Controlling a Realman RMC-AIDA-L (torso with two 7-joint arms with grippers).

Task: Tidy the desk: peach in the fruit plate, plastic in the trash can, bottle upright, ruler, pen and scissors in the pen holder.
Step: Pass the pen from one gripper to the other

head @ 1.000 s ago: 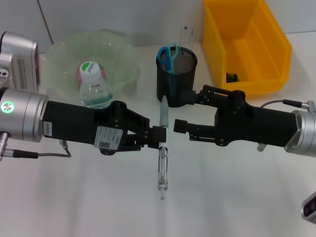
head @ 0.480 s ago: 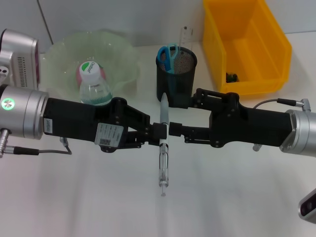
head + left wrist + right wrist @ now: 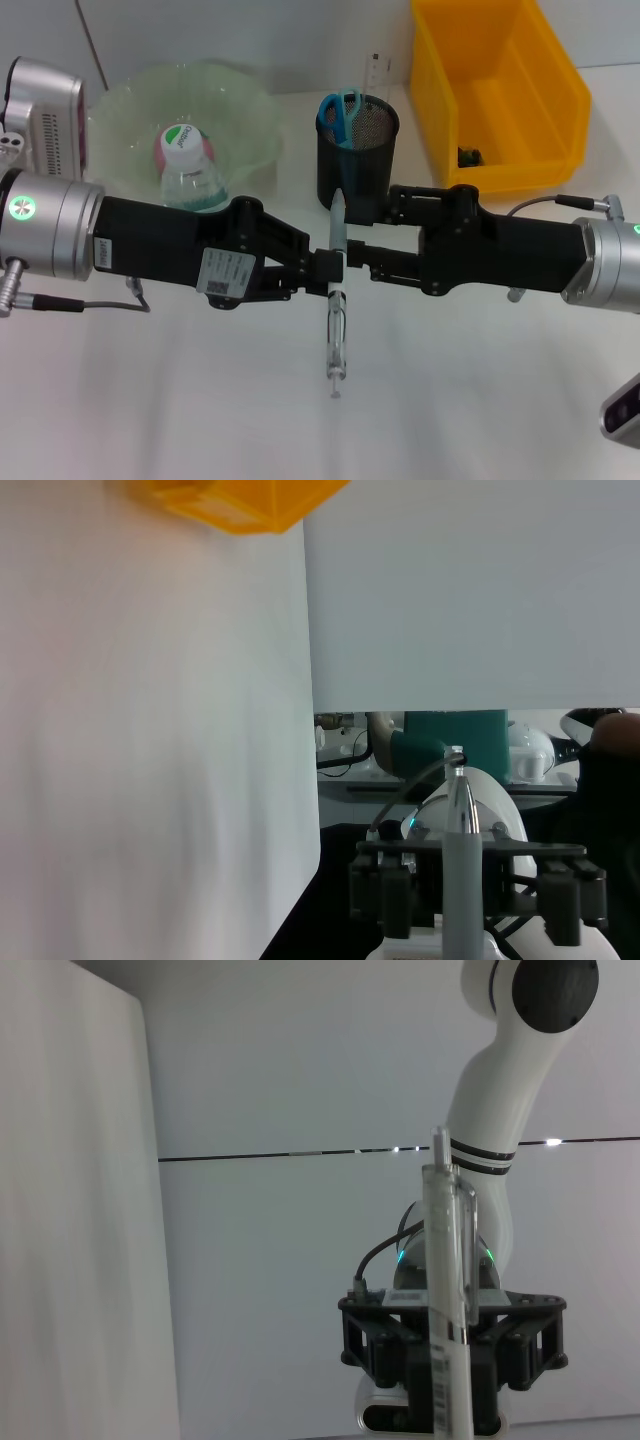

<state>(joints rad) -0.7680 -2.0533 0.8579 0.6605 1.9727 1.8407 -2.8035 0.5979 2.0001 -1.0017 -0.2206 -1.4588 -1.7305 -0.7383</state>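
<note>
A clear pen with a grey cap [image 3: 335,330] is held level above the table's middle. My left gripper [image 3: 332,270] is shut on its middle; it also shows in the right wrist view [image 3: 450,1345] behind the pen [image 3: 448,1260]. My right gripper [image 3: 368,250] faces it from the right, open, with a finger on either side of the pen, as the left wrist view [image 3: 470,885] shows. The black mesh pen holder [image 3: 357,150] behind holds blue scissors [image 3: 340,108] and a clear ruler [image 3: 373,75]. A bottle [image 3: 190,175] stands upright by the green fruit plate [image 3: 120,120], which holds a pink peach [image 3: 162,152].
A yellow bin [image 3: 500,90] stands at the back right with a small dark item [image 3: 468,155] inside. A grey device [image 3: 45,110] sits at the far left. The white table edge runs through both wrist views.
My right gripper has moved left, up to the pen, until its open fingers straddle it. My left gripper has kept its hold on the pen and barely shifted.
</note>
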